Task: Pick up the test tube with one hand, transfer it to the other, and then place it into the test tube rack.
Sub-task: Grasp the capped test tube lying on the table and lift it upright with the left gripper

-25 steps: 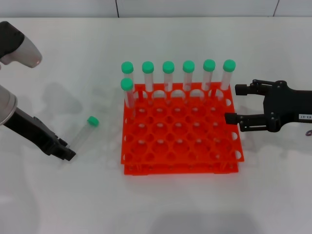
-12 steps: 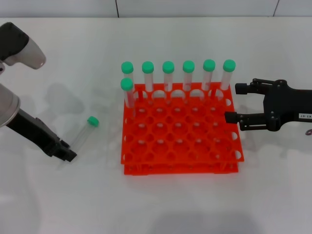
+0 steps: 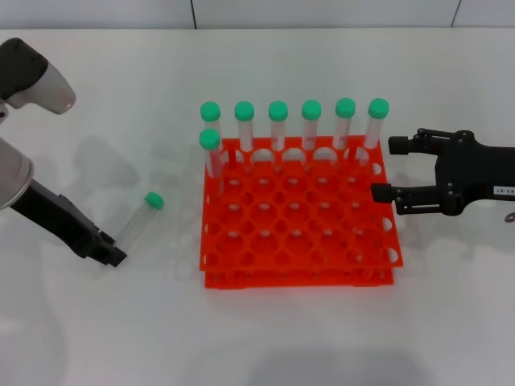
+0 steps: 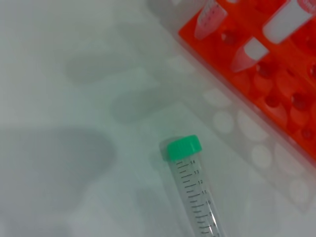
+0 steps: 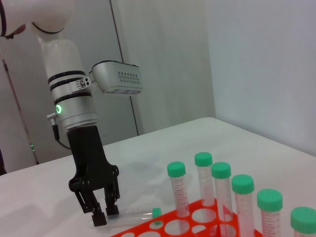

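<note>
So the step here is the first pick. The test tube (image 3: 138, 223) lies flat on the worktop (image 3: 96, 322) to the left of the test tube rack (image 3: 298, 213), green cap pointing toward the back, bare end pointing at the left tool (image 3: 110, 252). From the right wrist view that left tool (image 5: 102, 213) has its fingers spread a little and sits right at the tube's bottom end, low to the surface, nothing pinched yet.

If I were doing it, I'd straddle the tube a bit further up the barrel, not at the very tip, so there's free length near the cap for the right tool (image 3: 385, 170) to take over at the handoff. Clear plastic on a smooth top will probably roll or skid, so close gently and square across it.

The right tool waits just beside the rack's right edge, fingers wide apart, holding nothing.

Other stuff: seven capped tubes (image 3: 278, 125) already stand in the rack, six along the back row and one at the left end of the next row forward. Nothing sits between the left tool and the lying tube, but those upright tubes are what to stay clear of later.
</note>
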